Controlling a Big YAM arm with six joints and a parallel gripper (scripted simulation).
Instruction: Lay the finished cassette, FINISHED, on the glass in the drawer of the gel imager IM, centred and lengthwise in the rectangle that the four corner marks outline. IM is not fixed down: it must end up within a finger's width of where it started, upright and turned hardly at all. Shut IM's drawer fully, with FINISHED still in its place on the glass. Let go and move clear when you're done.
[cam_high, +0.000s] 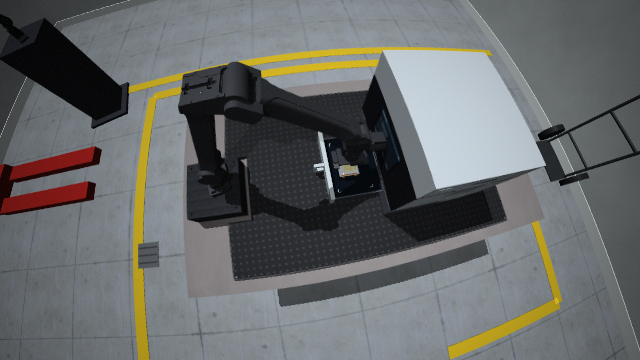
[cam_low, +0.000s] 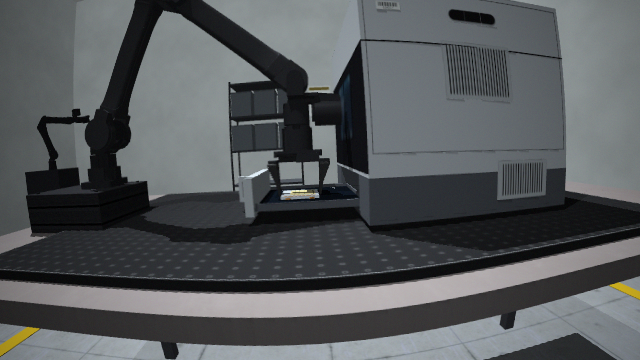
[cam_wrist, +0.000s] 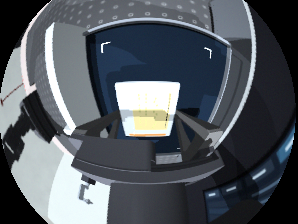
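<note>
The gel imager IM (cam_high: 450, 120) stands upright on the dotted black mat, also seen in the side view (cam_low: 450, 110). Its drawer (cam_high: 352, 176) is pulled out, with the white front panel (cam_low: 254, 192) toward the arm's base. The cassette FINISHED (cam_high: 348, 171) (cam_low: 299, 195), white with a yellowish gel, lies flat on the dark glass. In the wrist view the cassette (cam_wrist: 147, 110) lies below the two far corner marks (cam_wrist: 104, 47). My gripper (cam_low: 299, 181) is open and hangs straight down just above the cassette, one finger to each side, clear of it. It also shows in the wrist view (cam_wrist: 148, 137).
The arm's base (cam_high: 215, 195) sits on the mat's left side. IM's dark front face (cam_low: 350, 125) stands close behind my wrist. A shelf rack (cam_low: 255, 120) is in the background. A hand truck (cam_high: 590, 145) and red bars (cam_high: 50, 180) are on the floor.
</note>
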